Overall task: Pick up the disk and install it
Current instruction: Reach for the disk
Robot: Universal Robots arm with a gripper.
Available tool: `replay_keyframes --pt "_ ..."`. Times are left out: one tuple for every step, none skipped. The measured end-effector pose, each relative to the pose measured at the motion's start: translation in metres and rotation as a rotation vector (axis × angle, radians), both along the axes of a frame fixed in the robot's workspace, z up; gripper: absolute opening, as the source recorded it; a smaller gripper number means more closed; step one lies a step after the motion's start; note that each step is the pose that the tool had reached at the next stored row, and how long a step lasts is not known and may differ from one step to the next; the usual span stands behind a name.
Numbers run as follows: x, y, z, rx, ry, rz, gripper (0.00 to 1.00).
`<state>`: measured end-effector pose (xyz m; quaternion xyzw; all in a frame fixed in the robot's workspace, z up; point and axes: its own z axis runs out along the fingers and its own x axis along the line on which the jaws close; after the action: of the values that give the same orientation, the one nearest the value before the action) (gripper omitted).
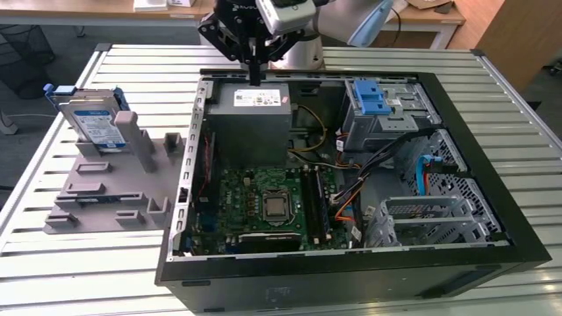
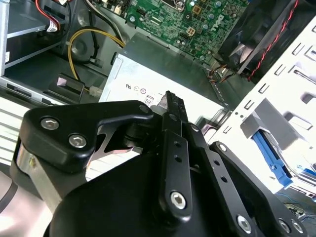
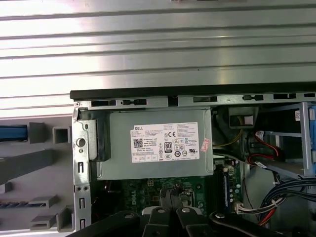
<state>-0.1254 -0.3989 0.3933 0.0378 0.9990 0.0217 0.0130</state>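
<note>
Open black computer case [image 1: 491, 257] lying on the slatted metal counter [image 1: 131, 59]. Right beneath the jaws sits the grey power-supply box with a white sticker [image 1: 250, 125], and the green motherboard [image 1: 263, 197] is next to that box. A blue plastic latch [image 1: 369, 99] is off to one side of the jaws, inside the case.

The silver hard disk with a blue carrier frame [image 1: 95, 125] is well away on the other side, outside the case wall. It stands on edge in a grey plastic fixture [image 1: 105, 191], long axis upright, label facing the exterior camera.

The pale arm [image 1: 351, 20] points its wrist straight down by the case's far rim. Jaws pressed together, gripping nothing.
</note>
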Motion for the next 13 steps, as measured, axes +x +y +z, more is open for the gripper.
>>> replay_keyframes --pt "-0.0011 0.0000 0.0000 0.0000 0.0000 0.000 0.11" --pt "-0.0027 0.0000 0.0000 0.0000 0.0000 0.000 0.11" --pt "-0.0028 0.0000 -0.0001 0.0000 -0.0001 0.000 0.11" --pt "-0.0030 0.0000 -0.0001 0.0000 0.0000 0.000 0.11" --pt "-0.0032 0.0000 -0.0001 0.0000 -0.0001 0.000 0.11" --pt "-0.0034 0.0000 -0.0001 0.0001 -0.0001 0.000 0.11" --pt "-0.0037 0.0000 -0.0001 0.0000 0.0000 0.000 0.11" --pt "-0.0038 0.0000 -0.0001 0.0000 -0.0001 0.000 0.11" --pt "-0.0040 0.0000 -0.0001 0.0000 0.0000 0.000 0.11" --pt "-0.0042 0.0000 -0.0001 0.0000 0.0000 0.000 0.11" --pt "-0.0043 0.0000 -0.0001 0.0000 0.0000 0.000 0.11" --pt "-0.0045 0.0000 -0.0001 0.0000 0.0000 0.000 0.11" --pt "-0.0047 0.0000 -0.0002 0.0000 0.0000 0.000 0.11"
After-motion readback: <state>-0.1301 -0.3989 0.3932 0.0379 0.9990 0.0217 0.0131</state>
